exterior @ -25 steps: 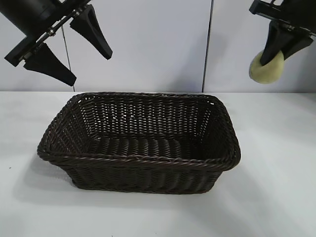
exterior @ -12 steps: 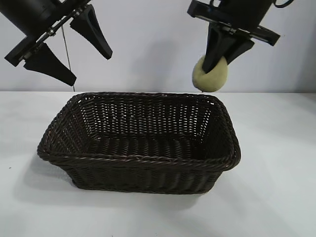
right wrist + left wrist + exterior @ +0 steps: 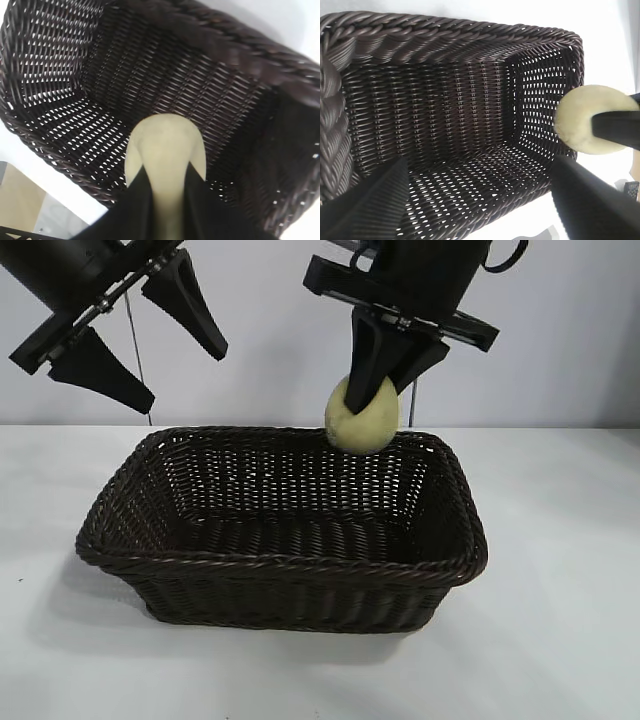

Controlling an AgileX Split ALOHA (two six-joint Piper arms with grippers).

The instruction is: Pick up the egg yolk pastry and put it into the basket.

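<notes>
Right now the right gripper (image 3: 372, 390) hangs in the air above the far side of the basket (image 3: 280, 562), fingers pointing down and clamped on the egg yolk pastry (image 3: 361, 420). Pastry is pale yellow and rounded, pinched between the two dark fingers (image 3: 135, 210) with most of the lump sticking out below the tips. In the exterior view its lower edge sits a little below the line of the basket's far rim, right of the rim's middle; cannot tell if it touches the rim. Right wrist view looks down past the pastry (image 3: 165, 155) into the woven basket interior (image 3: 65, 125), so the pastry is over the inside, off the floor.

Basket is dark brown wicker, rectangular, sloping sides, braided rim, standing flat on the white desk (image 3: 560, 640), roughly mid-desk and nearer the back edge.

Left gripper (image 3: 140, 335) is up at the far left, above the basket's left end, tilted down toward it, fingers spread wide apart, holding nothing. Its wrist view shows both finger tips (image 3: 375, 200) over the basket (image 3: 445, 40), with the pastry (image 3: 582, 120) and a right-gripper finger at the basket's opposite end.
</notes>
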